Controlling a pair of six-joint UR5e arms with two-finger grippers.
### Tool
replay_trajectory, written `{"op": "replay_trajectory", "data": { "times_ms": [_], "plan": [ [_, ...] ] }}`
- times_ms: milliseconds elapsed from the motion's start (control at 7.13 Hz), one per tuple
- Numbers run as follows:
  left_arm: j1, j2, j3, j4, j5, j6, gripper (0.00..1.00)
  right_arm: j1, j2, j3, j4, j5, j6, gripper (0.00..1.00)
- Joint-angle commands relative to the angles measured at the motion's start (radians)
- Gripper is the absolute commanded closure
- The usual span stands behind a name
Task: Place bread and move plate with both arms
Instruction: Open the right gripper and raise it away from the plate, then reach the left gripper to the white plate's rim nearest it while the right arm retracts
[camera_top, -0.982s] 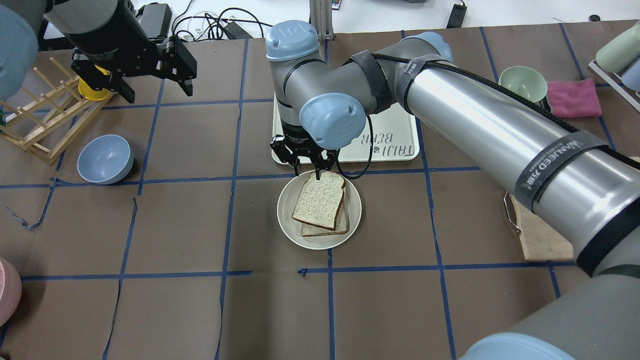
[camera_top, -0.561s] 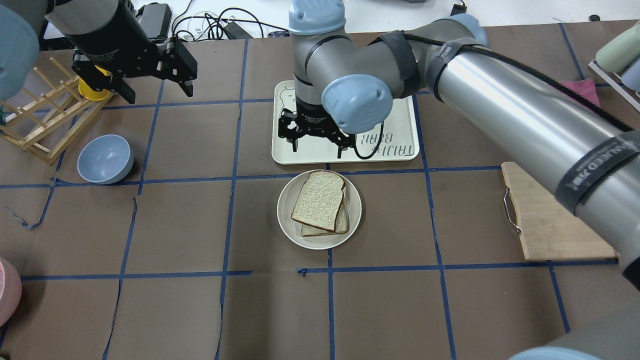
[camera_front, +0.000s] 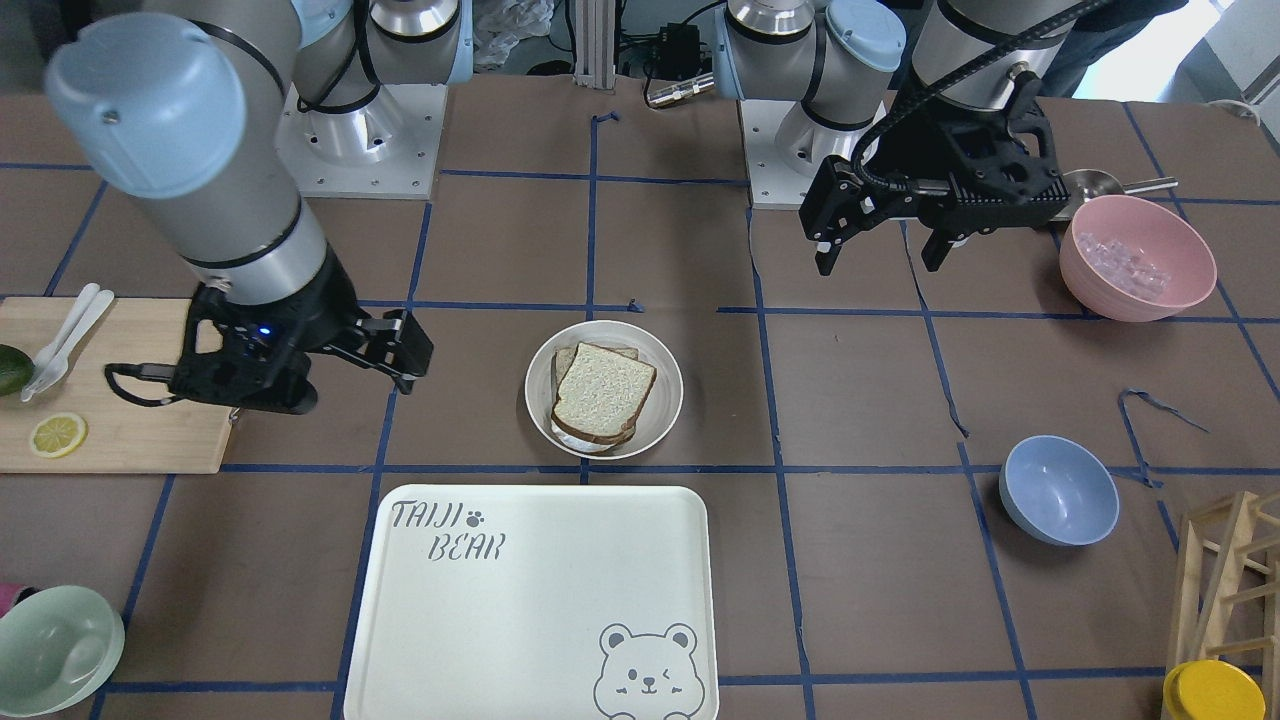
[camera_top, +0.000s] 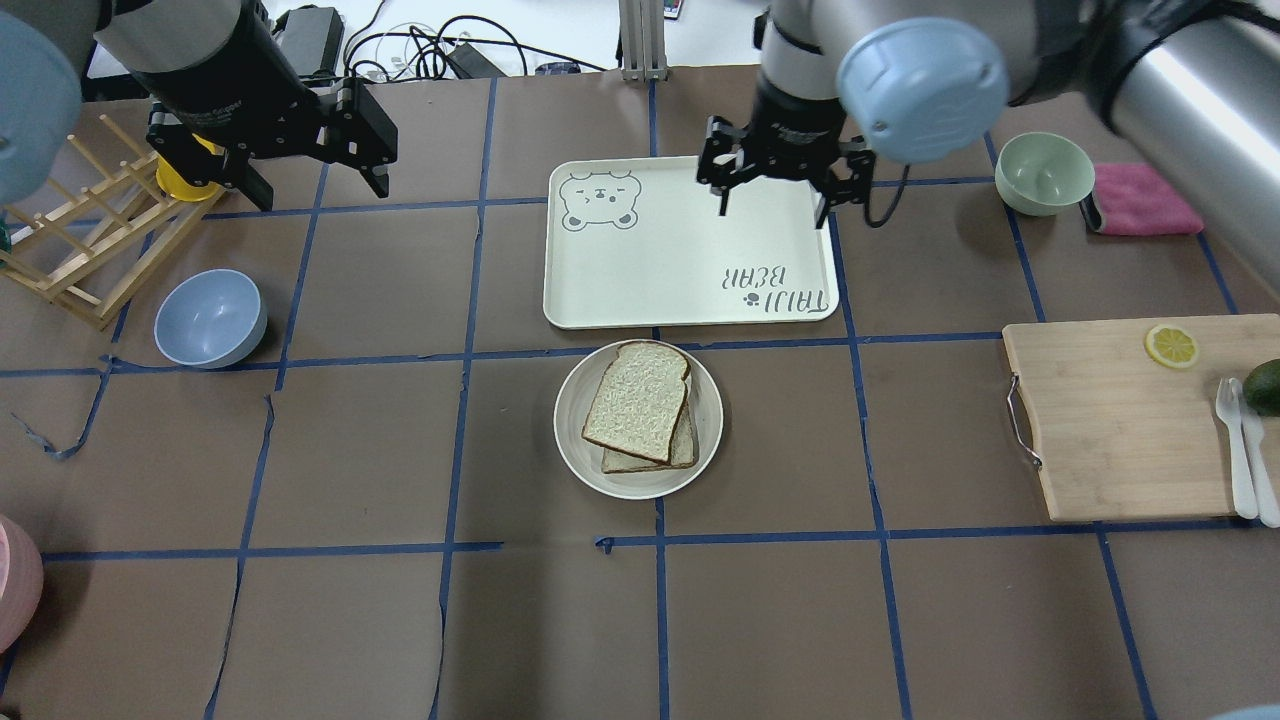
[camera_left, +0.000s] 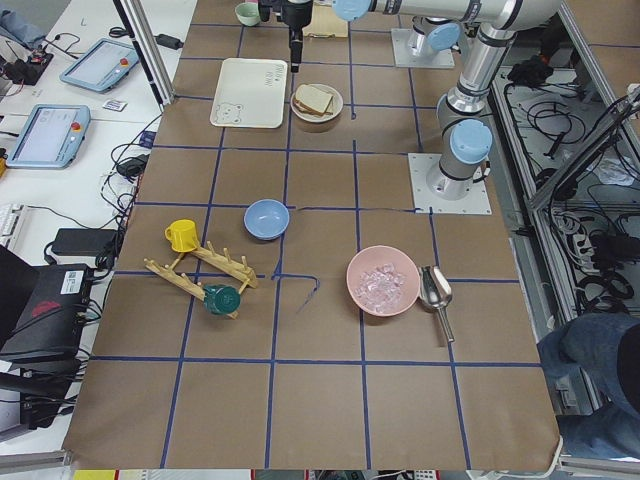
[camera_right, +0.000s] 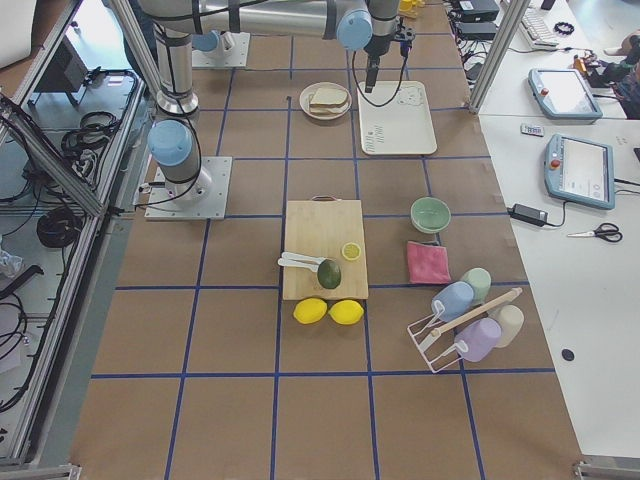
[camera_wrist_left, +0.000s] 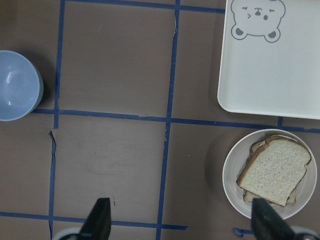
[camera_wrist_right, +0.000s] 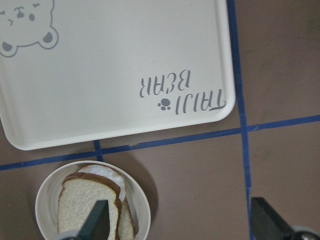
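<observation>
The bread (camera_top: 638, 400) lies flat on top of another slice on the round cream plate (camera_top: 708, 420), at the table's middle, just in front of the tray. A white edge shows under it in the right wrist view (camera_wrist_right: 107, 175). The bread (camera_front: 603, 392) and plate (camera_front: 668, 400) also show in the front view. My right gripper (camera_top: 772, 200) is open and empty, hanging over the tray's far right part, apart from the plate. My left gripper (camera_top: 320, 185) is open and empty, high above the far left of the table.
A cream bear tray (camera_top: 680, 250) lies behind the plate. A blue bowl (camera_top: 210, 318), a wooden rack (camera_top: 80, 240) and a yellow cup (camera_top: 185, 180) are at the left. A cutting board (camera_top: 1110, 430), a green bowl (camera_top: 1045, 172) and a pink cloth (camera_top: 1145, 200) are at the right.
My right gripper left the bread's far edge, opened, rose and swung back and right over the tray. The bread stays on the plate. The left arm has not moved.
</observation>
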Motion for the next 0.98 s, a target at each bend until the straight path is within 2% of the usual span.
{"op": "replay_trajectory", "data": {
  "times_ms": [0, 140, 280, 701, 841],
  "plan": [
    [-0.051, -0.018, -0.039, 0.004, -0.01, -0.086, 0.0, -0.076, -0.096, 0.001, 0.109, -0.024, -0.17, 0.0],
    [-0.108, -0.041, -0.069, 0.049, -0.011, -0.155, 0.0, -0.102, -0.136, 0.001, 0.161, -0.024, -0.176, 0.0],
    [-0.139, -0.066, -0.117, 0.174, -0.014, -0.18, 0.0, -0.105, -0.158, 0.001, 0.173, -0.022, -0.174, 0.0],
    [-0.174, -0.104, -0.386, 0.518, -0.049, -0.184, 0.0, -0.101, -0.181, 0.035, 0.159, -0.022, -0.16, 0.0],
    [-0.174, -0.127, -0.443, 0.6, -0.055, -0.181, 0.0, -0.098, -0.193, 0.054, 0.154, -0.017, -0.157, 0.0]
  ]
}}
